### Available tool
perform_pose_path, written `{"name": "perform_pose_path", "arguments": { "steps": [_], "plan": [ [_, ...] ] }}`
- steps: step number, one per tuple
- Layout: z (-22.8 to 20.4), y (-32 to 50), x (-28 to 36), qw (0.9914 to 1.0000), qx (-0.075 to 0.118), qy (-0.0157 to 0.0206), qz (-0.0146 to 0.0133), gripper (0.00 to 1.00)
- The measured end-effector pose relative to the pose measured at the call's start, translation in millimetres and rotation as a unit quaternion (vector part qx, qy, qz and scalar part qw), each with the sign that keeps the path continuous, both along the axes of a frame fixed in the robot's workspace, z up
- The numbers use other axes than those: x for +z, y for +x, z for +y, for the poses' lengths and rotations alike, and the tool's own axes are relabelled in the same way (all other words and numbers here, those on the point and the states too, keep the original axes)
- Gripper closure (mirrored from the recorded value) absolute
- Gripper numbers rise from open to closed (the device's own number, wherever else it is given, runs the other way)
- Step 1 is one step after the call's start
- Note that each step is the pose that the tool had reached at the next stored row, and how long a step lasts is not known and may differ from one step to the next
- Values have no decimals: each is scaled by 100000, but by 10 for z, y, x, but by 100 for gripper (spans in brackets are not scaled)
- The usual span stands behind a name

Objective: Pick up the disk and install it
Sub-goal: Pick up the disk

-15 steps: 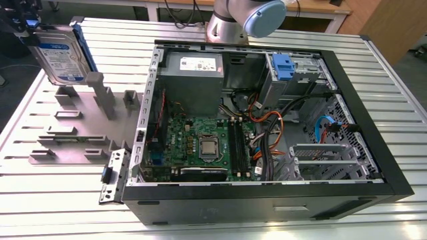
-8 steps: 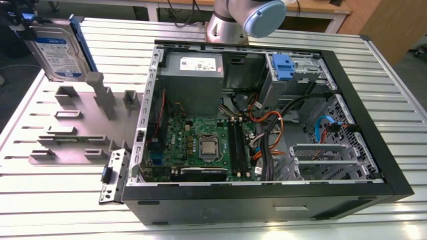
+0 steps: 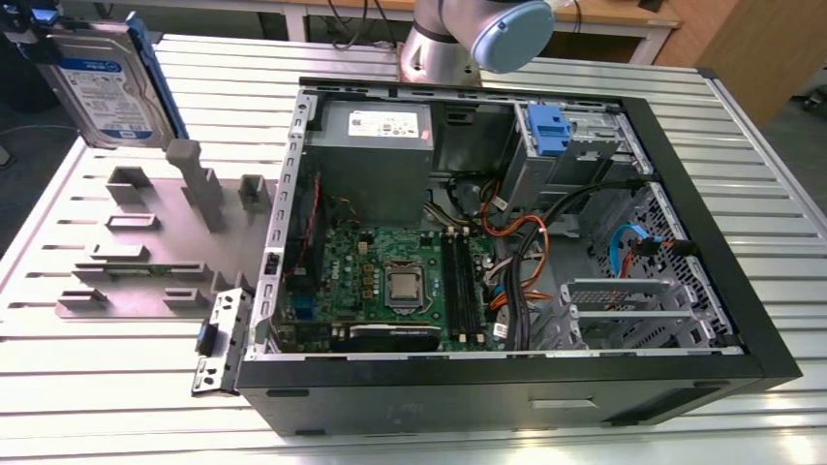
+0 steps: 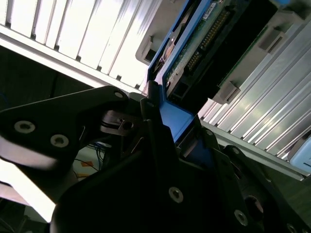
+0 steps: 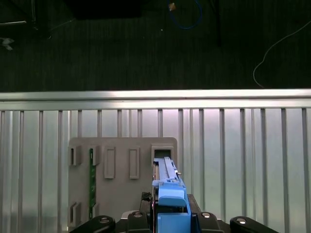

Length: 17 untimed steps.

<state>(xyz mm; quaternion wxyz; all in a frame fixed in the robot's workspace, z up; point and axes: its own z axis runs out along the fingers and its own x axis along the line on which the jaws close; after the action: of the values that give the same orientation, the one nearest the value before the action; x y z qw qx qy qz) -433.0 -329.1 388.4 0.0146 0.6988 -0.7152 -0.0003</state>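
Note:
The disk (image 3: 110, 87), a silver drive with a blue-and-white label in a blue carrier, hangs upright in the air at the exterior view's far left, above the grey fixture plate (image 3: 155, 242). My gripper (image 3: 33, 24) holds it from its top end. In both wrist views the black fingers (image 4: 155, 141) are shut on the blue carrier's end (image 4: 175, 119), and the drive's underside with its circuit board (image 4: 209, 43) extends away from them. In the first wrist view the disk (image 5: 167, 182) appears edge-on above the fixture plate (image 5: 121, 145), with my gripper (image 5: 171, 216) clamped around it.
An open black computer case (image 3: 762, 320) lies on the slatted metal table (image 3: 104, 387), with motherboard, cables and a drive bay holding a blue latch piece (image 3: 549, 131) at its far end. The arm's base (image 3: 478, 39) stands behind the case. A thin green strip (image 5: 91, 179) stands in one fixture slot.

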Motion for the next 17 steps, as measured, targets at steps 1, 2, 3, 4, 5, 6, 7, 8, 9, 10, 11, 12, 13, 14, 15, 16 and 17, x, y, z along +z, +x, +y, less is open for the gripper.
{"name": "perform_pose_path", "arguments": {
  "steps": [1,2,3,4,5,6,7,8,9,10,11,12,13,14,15,16,17],
  "plan": [
    [0,0,17,100000,2,2,-5,64],
    [0,0,35,100000,1,2,-2,64],
    [0,0,51,100000,2,6,-3,64],
    [0,0,64,100000,1,14,-3,64],
    [0,0,74,100000,3,24,-10,64],
    [0,0,82,100000,7,30,-13,64],
    [0,0,89,100000,5,29,-11,64],
    [0,0,95,100000,7,26,-3,64],
    [0,0,98,100000,4,28,-6,64],
    [0,1,100,100000,5,32,-12,64],
    [0,1,101,100000,5,31,-13,64],
    [0,0,104,100000,4,31,-8,64],
    [0,0,109,100000,4,27,0,64],
    [0,0,114,100000,2,25,0,64],
    [0,0,118,100000,4,27,-5,64],
    [0,0,124,100000,3,25,-2,64],
    [0,0,130,100000,5,28,-3,64]
  ]
}}
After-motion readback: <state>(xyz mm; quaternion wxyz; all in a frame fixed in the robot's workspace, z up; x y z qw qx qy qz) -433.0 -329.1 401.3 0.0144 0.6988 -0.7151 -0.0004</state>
